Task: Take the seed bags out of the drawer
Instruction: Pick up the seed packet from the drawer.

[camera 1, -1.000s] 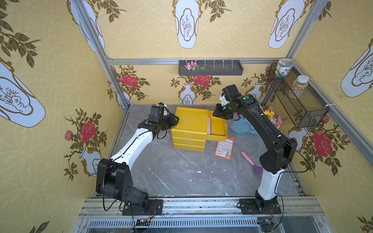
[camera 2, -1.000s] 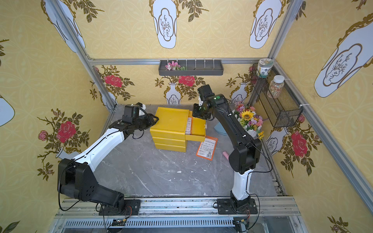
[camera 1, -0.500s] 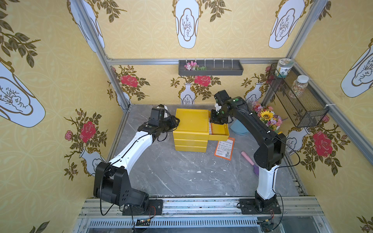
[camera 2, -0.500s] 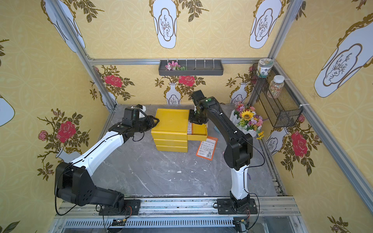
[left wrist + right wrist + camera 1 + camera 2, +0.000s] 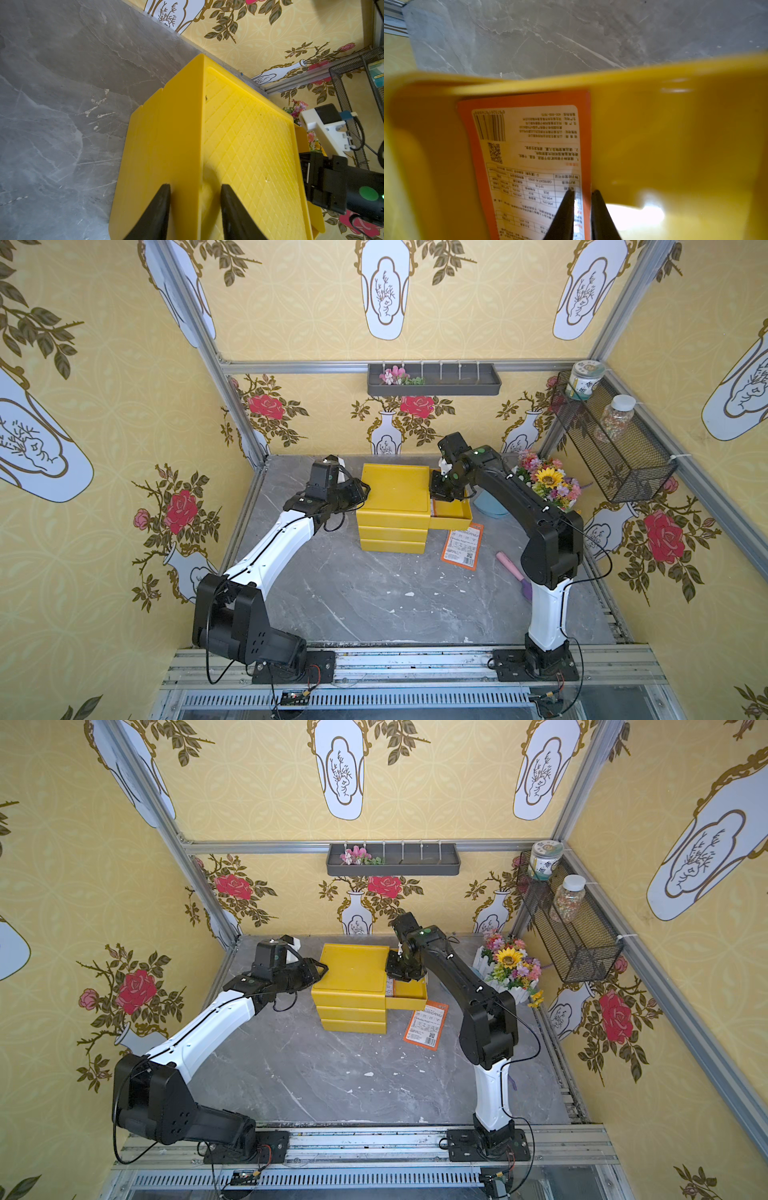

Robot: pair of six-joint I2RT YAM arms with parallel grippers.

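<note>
grey tabletop point(image 5: 374, 605); seed bag point(image 5: 529, 158) in drawer point(image 5: 455, 516).

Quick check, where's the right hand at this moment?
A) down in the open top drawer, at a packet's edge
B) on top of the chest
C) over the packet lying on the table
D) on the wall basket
A: in both top views the right hand is down in the pulled-out drawer, and the right wrist view shows its fingers at the edge of a seed bag lying label-up inside.
</note>
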